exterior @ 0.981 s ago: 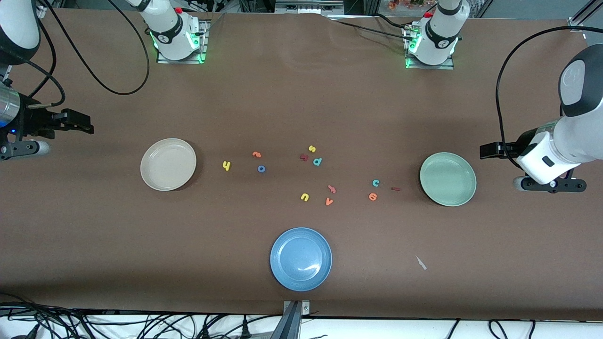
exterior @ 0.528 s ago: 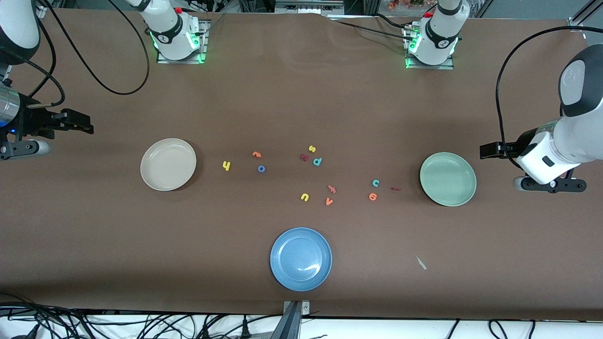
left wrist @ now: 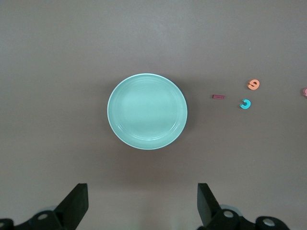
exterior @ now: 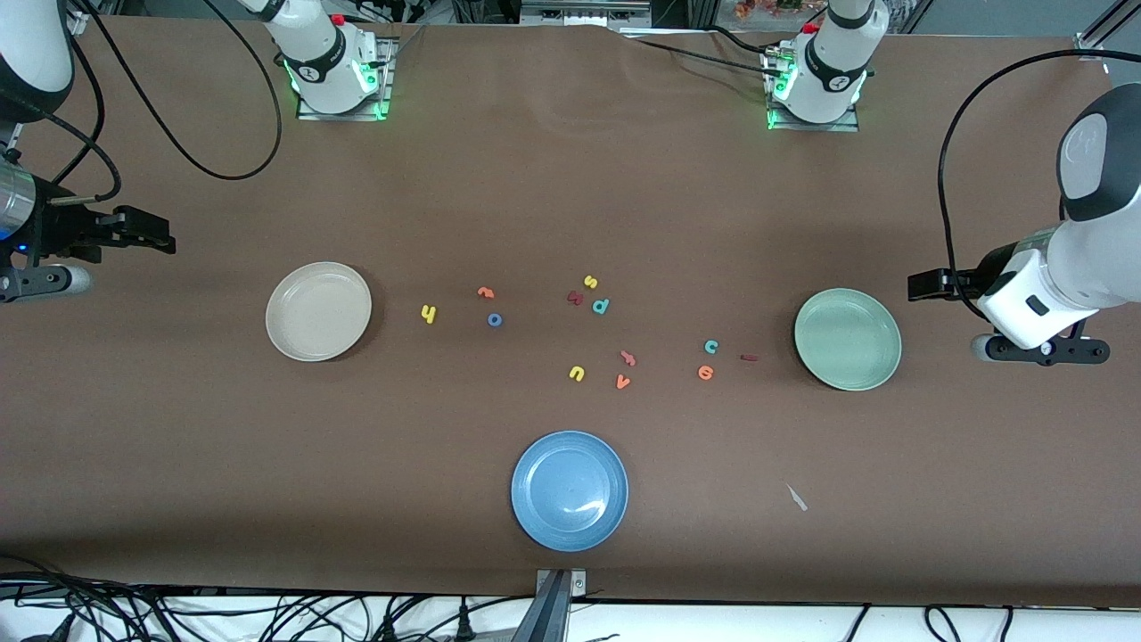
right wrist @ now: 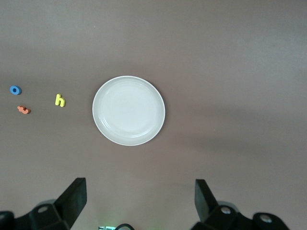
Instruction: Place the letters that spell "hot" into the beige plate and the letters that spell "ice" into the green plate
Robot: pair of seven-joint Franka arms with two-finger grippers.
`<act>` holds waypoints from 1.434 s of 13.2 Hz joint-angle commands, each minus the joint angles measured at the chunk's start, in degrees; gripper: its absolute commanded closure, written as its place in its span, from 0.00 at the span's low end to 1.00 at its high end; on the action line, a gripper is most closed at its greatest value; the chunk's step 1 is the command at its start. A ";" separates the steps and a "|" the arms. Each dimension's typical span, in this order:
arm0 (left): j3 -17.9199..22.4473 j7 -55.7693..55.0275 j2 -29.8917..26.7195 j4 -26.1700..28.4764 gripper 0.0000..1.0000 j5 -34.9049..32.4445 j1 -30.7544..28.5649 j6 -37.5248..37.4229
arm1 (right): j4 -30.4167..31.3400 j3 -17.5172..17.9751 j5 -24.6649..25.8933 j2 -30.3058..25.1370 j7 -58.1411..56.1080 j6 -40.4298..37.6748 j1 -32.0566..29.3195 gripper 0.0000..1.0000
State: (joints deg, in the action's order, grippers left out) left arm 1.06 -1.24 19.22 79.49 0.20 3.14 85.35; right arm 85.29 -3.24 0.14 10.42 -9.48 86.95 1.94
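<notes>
Resting on a brown table (exterior: 553,196), a beige plate (exterior: 318,311) sits toward the right arm's end and a green plate (exterior: 847,339) toward the left arm's end, both bare. Beside the beige plate lie a yellow "h" (exterior: 429,313), an orange "t" (exterior: 485,292) and a blue "o" (exterior: 495,319). Near the green plate lie a teal "c" (exterior: 710,346), an orange "e" (exterior: 705,372) and a dark red "i" (exterior: 749,358). A blue plate (exterior: 570,490) sits nearest the front camera. The left gripper (left wrist: 141,203) hovers just off the green plate, fingers wide and holding nothing. The right gripper (right wrist: 139,201) waits likewise off the beige plate, wide and holding nothing.
</notes>
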 commanded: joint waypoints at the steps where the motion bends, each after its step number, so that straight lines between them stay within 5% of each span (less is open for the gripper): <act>1: 0.08 1.24 -1.20 1.19 0.00 1.12 -0.24 0.52 | -0.74 -0.10 0.21 -0.40 0.34 -0.82 0.00 0.00; 8: 0.08 1.42 -0.15 1.72 0.00 1.21 -0.42 1.84 | -0.74 -0.19 0.04 -0.31 0.25 -0.82 -0.01 0.00; 19: -0.01 1.33 -0.15 11.65 0.00 4.99 -1.38 14.94 | -0.91 0.16 -0.85 2.50 0.34 -0.73 1.75 0.00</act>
State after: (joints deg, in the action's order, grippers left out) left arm 1.02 -1.08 19.77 90.14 3.35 1.78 99.09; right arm 85.36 -3.05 -0.20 12.48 -9.45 86.94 2.89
